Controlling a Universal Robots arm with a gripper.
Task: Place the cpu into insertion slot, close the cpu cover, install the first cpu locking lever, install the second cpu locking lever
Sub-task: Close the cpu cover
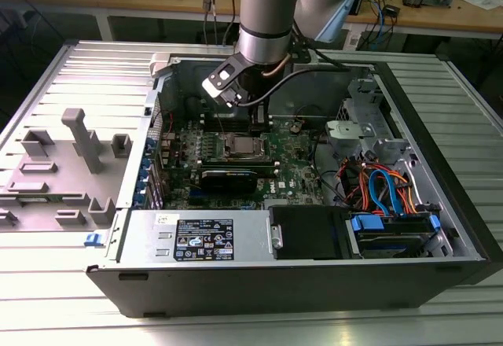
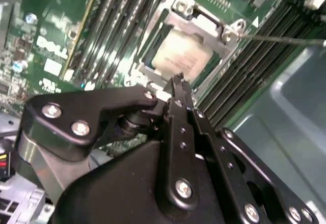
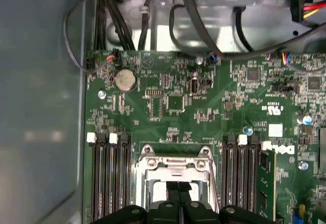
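Okay, status: the small square silver-grey cpu (image 2: 181, 56) sits in the square metal-rimmed insertion slot (image 1: 240, 146) on the green motherboard (image 3: 168, 117), between the banks of long black memory slots (image 3: 107, 183). The thin silver cpu cover (image 3: 173, 164), a frame plate with a square window, looks to be lying down over the chip, with the chip's top showing through the window. So I'd count placement and cover as done.

Your black gripper (image 2: 177, 79) hangs just above the near edge of the socket. Its two fingers are pressed together with nothing between them, as seen in both wrist views (image 3: 178, 188). In the exterior view it (image 1: 259, 116) is low inside the open grey computer case (image 1: 440, 204), right over the socket.

My read is that the first locking lever is the step in hand. A thin wire lever (image 2: 285, 39) runs from the socket corner out across the memory slots. I can't tell whether it's latched, but it looks free.

That step calls for a steady push with the closed tips on a thin wire, then tucking it under its catch. Watch for it slipping off onto the board.
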